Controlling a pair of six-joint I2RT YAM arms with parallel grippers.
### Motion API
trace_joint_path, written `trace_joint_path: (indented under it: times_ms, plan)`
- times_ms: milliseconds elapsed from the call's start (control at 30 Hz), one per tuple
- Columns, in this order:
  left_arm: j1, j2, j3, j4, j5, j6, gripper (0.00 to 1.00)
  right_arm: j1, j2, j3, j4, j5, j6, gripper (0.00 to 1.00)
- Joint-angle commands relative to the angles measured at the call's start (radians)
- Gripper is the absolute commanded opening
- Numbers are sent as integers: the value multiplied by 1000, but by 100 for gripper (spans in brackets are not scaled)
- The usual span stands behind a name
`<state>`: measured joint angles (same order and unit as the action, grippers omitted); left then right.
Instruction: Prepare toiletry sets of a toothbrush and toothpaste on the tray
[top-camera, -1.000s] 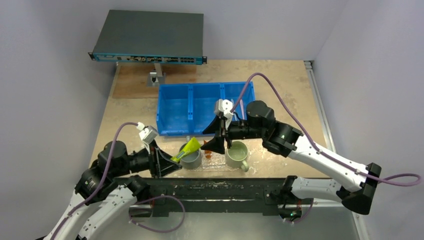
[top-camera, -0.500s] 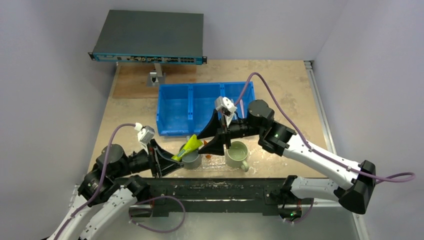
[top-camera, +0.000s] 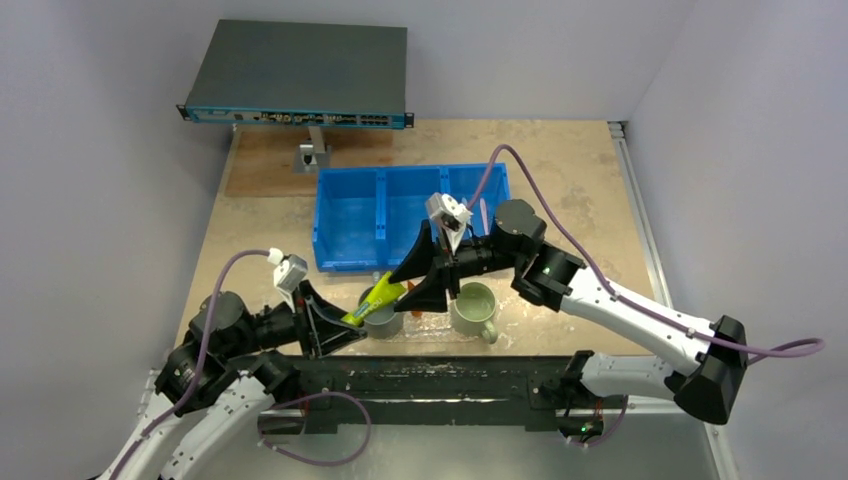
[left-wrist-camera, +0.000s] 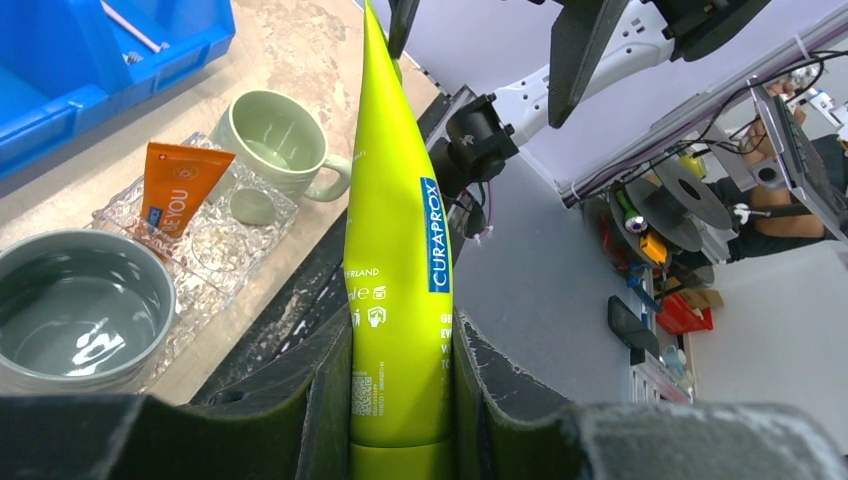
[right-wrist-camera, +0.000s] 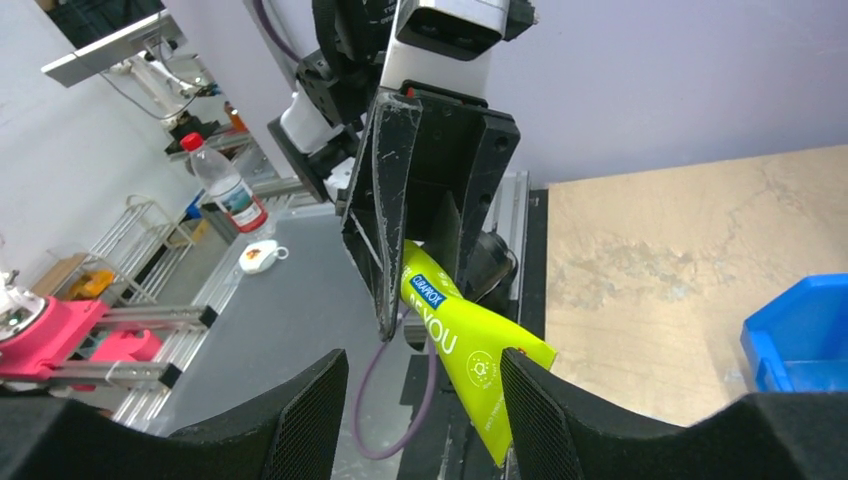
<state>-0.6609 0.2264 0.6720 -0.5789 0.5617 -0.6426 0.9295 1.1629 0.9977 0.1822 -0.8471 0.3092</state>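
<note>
My left gripper (left-wrist-camera: 400, 338) is shut on the cap end of the green toothpaste tube (left-wrist-camera: 395, 220), which sticks up and forward above the grey mug (top-camera: 382, 320). My right gripper (top-camera: 402, 291) is open, and the tube's flat end (right-wrist-camera: 478, 362) lies between its fingers, close to the right-hand one. The orange tube (left-wrist-camera: 176, 188) lies on the glittery transparent tray (left-wrist-camera: 222, 248), between the grey mug (left-wrist-camera: 75, 310) and the pale-green mug (left-wrist-camera: 275, 135). A thin toothbrush (top-camera: 484, 215) lies in the blue bin's right compartment.
The blue three-compartment bin (top-camera: 345, 225) stands just behind the tray (top-camera: 432, 328). A grey network switch (top-camera: 300, 70) sits on a stand at the back left. A black rail (top-camera: 420, 380) runs along the near edge. The pale-green mug (top-camera: 474, 310) is under the right arm.
My right gripper has edged slightly left, and its fingers now straddle the green tube's flat end. The left arm has hardly moved, still holding the tube.
</note>
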Motion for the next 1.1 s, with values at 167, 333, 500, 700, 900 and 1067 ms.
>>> trace_joint_path:
  times_ms: [167, 333, 500, 700, 900, 1067]
  plan:
    - [1, -45, 34, 49, 40, 28, 0, 0, -98, -24, 40, 156, 34, 60]
    - [2, -56, 43, 45, 45, 34, 0, 0, -106, -29, 14, 205, 46, 60]
    - [2, -48, 46, 69, 70, 36, 0, 0, -65, -23, 13, 123, 67, 60]
    - [2, -37, 61, 70, 87, 59, 0, 7, -29, -27, 42, 33, 91, 58]
    - [2, -17, 65, 73, 99, 70, 0, 41, 18, -19, 53, -1, 94, 53]
    - [2, -13, 69, 69, 104, 79, 0, 67, 29, -8, 73, -7, 102, 50]
